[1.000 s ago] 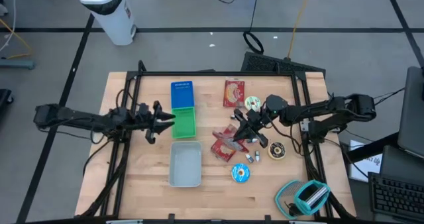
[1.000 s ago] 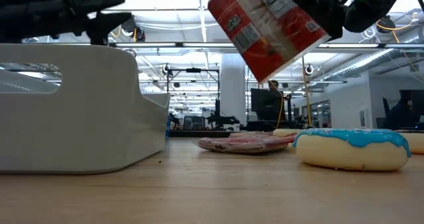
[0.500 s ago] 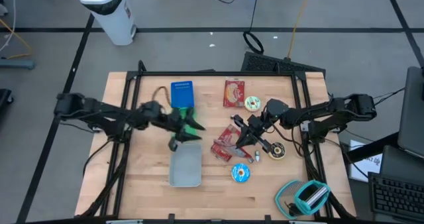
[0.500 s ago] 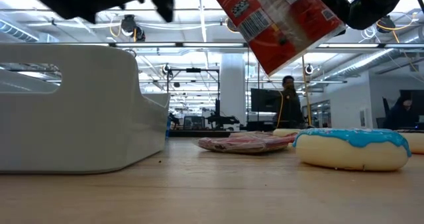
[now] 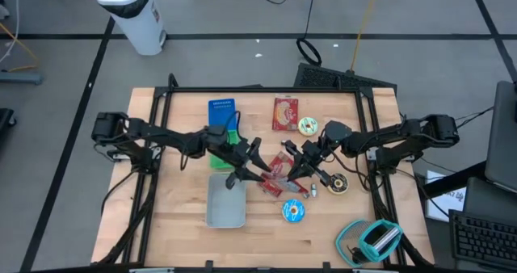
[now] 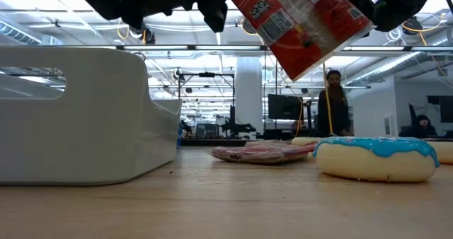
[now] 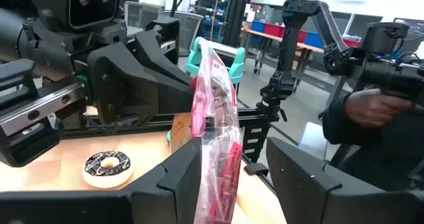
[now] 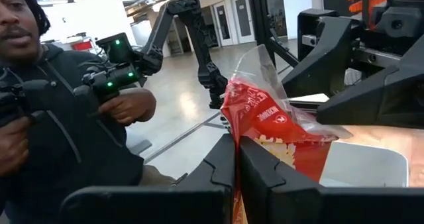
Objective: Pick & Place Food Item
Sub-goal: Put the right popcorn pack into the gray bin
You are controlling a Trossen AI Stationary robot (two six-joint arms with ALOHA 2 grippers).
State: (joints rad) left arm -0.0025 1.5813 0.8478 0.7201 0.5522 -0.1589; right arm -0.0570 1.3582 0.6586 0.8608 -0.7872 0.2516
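**Snack bag airborne, hand-over half made**

The right tool (image 5: 295, 166) is clamped on a red snack bag (image 5: 279, 167), which hangs in the air above the desk (image 5: 170, 224) rather than resting on it; the low view shows the bag tilted, clear of the wood. The left tool (image 5: 257, 170) has its fingers parted on either side of the bag's far edge, and the left wrist view shows the bag (image 7: 215, 138) standing between them, not yet pinched as far as I can tell.

So the lift is done; what is left, by my reading, is for the left tool to close, the right to let go, and the bag to travel to a container. The grey bin (image 5: 226, 202) lies just below and beside the left tool and looks the likely target (the task names no destination).

Around the right tool: a second red packet (image 5: 272, 184) lies flat on the desk just beneath, a blue-iced doughnut (image 5: 293, 211) sits nearer the front edge, and a chocolate doughnut (image 5: 338, 185) lies beside the right arm. A green box (image 5: 227, 144) sits behind the left arm. The two tools stand very near each other, so contact between them is the main risk; the lying packet is below the path.
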